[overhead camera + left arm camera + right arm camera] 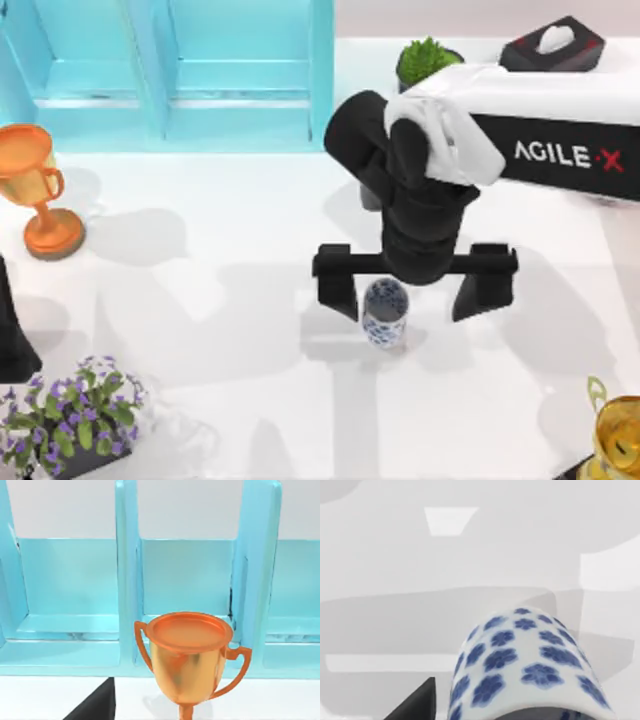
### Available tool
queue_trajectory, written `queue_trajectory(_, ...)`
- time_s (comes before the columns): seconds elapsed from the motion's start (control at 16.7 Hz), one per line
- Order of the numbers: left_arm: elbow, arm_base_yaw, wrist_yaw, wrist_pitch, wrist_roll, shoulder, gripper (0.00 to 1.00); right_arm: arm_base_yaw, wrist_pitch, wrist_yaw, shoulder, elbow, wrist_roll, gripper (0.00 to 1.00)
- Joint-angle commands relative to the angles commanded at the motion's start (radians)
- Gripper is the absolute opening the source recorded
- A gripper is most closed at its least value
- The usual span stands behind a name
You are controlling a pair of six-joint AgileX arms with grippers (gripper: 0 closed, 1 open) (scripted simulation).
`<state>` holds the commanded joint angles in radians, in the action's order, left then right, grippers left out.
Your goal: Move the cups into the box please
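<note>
1. The white cup with blue flowers (386, 312) stood just below the middle of the top view, on the white table (220, 300), upright with its mouth facing up; its long axis ran vertically. In the right wrist view the same cup (530, 665) sat close at the lower edge of the frame.
2. The right gripper (414, 287) hung over it with its fingers spread wide, one finger to the cup's left and the other well off to its right, holding nothing. The cup lay nearer the left finger than the midline.
3. Judged from this, the step in hand was the approach to grasp this cup. The next move would call for centring the fingers on the cup, lowering around its wall and closing without tipping it.
4. The turquoise box (180, 70) filled the upper left of the top view, well apart from the cup.
5. The left arm sat parked at the left edge; its wrist view faced the orange trophy goblet (189, 662) before the box. I cannot tell how its fingers stood.
</note>
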<state>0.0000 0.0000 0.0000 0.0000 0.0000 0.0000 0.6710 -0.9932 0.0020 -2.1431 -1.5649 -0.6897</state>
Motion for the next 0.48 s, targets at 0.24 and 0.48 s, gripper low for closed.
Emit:
queue_trajectory(0.24,0.0,0.0,0.0,0.0,0.0,0.0,1.0,0.0,0.0,0.0,0.0,0.0,0.0,0.62)
queue_trajectory(0.48,0.0,0.0,0.0,0.0,0.0,0.0,1.0,0.0,0.0,0.0,0.0,0.0,0.0,0.32)
